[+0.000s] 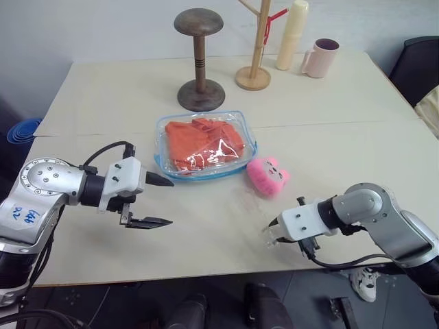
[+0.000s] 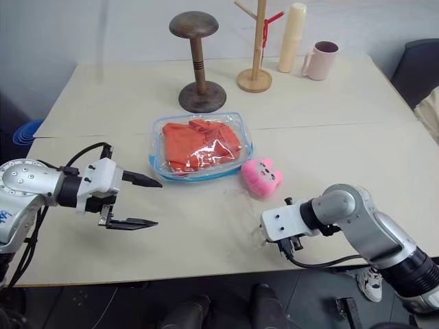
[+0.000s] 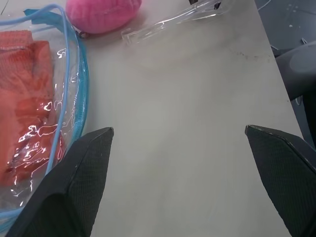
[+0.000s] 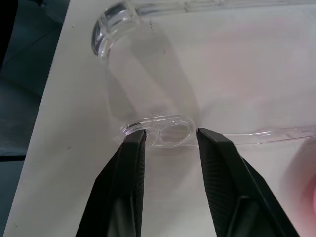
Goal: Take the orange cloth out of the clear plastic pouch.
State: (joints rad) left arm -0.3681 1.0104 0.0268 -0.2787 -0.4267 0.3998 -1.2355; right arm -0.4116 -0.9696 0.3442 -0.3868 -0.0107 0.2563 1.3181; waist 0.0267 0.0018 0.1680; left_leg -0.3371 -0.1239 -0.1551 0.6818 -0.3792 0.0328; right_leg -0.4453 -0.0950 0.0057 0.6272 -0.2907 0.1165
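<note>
The clear plastic pouch (image 1: 206,174) with light blue trim lies at the table's middle. The wrinkled orange cloth (image 1: 202,144) is inside it. My left gripper (image 1: 171,202) hovers open just left of the pouch's near corner, its fingers spread wide and nothing between them. In the left wrist view the pouch edge (image 3: 66,98) runs beside one fingertip (image 3: 94,148). My right gripper (image 4: 170,136) is near the table's front right. Its jaws stand a little apart, with the tips at the edge of a small flat clear plastic piece (image 4: 163,74).
A pink plush (image 1: 267,176) sits right of the pouch. At the back stand a dark wooden stand (image 1: 199,62), a wooden rack (image 1: 255,48), a cream cup stack (image 1: 291,34) and a pink mug (image 1: 321,58). The table's front edge is close under both arms.
</note>
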